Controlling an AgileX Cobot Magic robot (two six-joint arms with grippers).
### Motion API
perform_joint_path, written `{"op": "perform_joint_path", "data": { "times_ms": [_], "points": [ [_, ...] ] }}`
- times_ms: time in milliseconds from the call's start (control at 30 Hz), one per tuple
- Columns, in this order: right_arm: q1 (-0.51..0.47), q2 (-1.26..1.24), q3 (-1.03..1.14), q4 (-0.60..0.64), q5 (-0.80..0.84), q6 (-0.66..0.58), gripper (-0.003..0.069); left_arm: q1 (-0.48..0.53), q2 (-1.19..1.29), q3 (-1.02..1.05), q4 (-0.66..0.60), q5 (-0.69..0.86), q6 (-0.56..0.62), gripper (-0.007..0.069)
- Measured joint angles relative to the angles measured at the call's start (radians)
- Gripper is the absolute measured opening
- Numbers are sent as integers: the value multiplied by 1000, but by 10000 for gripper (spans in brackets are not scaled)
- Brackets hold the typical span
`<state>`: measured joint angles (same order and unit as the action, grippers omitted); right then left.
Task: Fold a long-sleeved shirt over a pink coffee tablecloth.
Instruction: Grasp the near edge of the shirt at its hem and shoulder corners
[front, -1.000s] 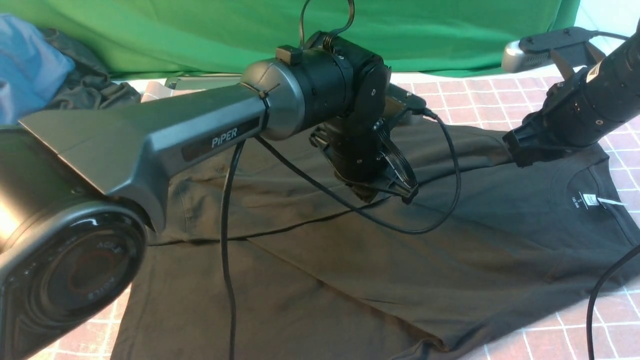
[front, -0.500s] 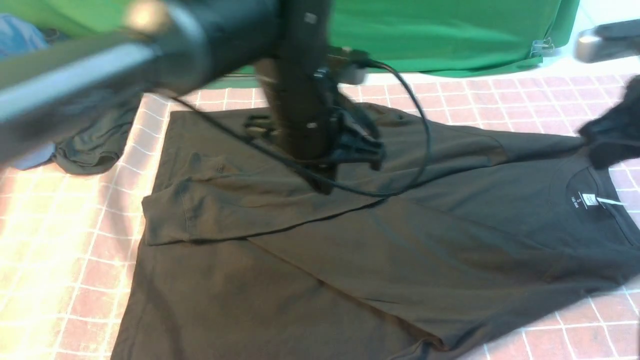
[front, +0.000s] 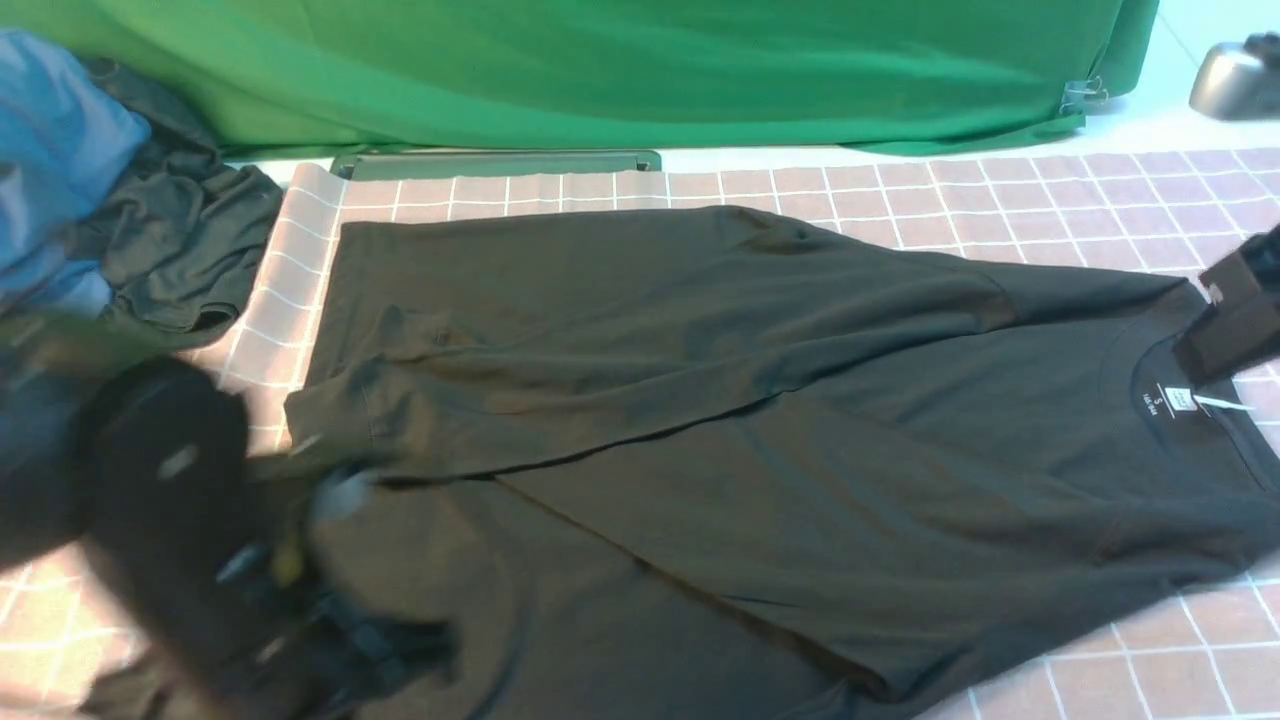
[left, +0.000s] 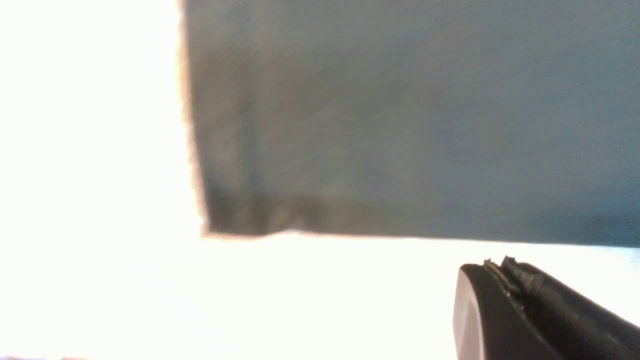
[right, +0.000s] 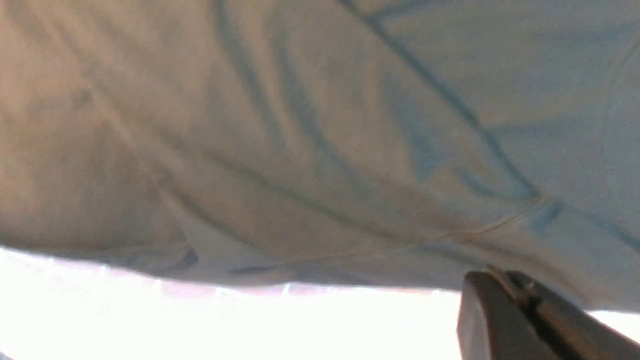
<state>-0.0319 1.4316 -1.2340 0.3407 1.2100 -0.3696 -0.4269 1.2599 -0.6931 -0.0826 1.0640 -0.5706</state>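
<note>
Jaws closed; black shirt (front: 700, 420) lies flat, sleeve folded.

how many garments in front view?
3: the shirt spread on the tablecloth; a blue garment at far left; a dark crumpled garment beside it. That pile may hide more.

green backdrop fabric (front: 620, 70) draped behind, blue garment (front: 50, 150) heaped left

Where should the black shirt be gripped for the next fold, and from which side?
Probably the hem corner beside the left gripper. Both its edges lie free and flat on the tablecloth, so approach low from outside the shirt.
</note>
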Motion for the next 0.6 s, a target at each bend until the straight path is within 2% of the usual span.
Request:
{"op": "perform_joint_path", "data": {
  "times_ms": [167,300,467,600],
  "points": [
    [0,-47,68,16,4,-1,35,131,-68,113,13,-81,-3,14],
    [7,-96,109,31,4,-1,35,173,-69,157,91,-102,-2,38],
    [54,-156,135,36,5,-1,35,178,-69,166,138,-98,-12,175],
    [124,-192,135,39,4,-1,35,178,-51,167,151,-100,-25,328]
  ]
}}
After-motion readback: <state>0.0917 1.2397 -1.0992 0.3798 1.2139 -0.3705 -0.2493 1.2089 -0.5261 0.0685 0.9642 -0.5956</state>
